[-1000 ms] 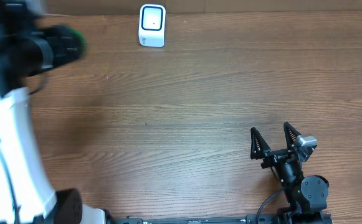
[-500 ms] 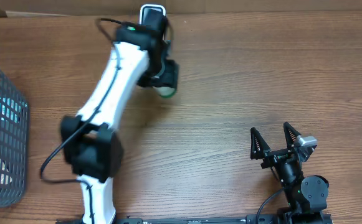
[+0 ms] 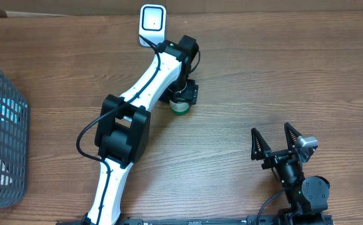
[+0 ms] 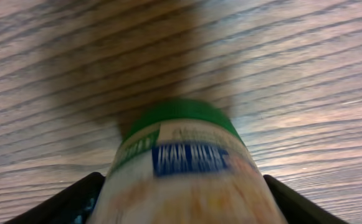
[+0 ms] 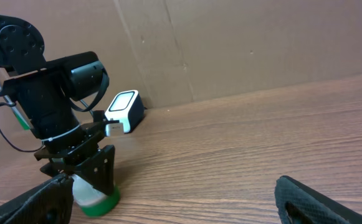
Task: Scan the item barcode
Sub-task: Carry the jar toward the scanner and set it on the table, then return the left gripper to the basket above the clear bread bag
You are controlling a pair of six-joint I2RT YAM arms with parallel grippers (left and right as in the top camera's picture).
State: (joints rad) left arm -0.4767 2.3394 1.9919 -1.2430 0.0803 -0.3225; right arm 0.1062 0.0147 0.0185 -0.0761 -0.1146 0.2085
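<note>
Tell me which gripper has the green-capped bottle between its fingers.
The left gripper, beside the white scanner: the bottle stands cap down between its fingers. The right gripper is open and empty, well apart.

bottle (image 3: 180, 107): pale body, blue label band, green cap, upside down, cap down on the table, middle toward the far edge. scanner (image 3: 152, 25): small white box with a dark-rimmed window, at the far edge, near the bottle, not touching.
</note>
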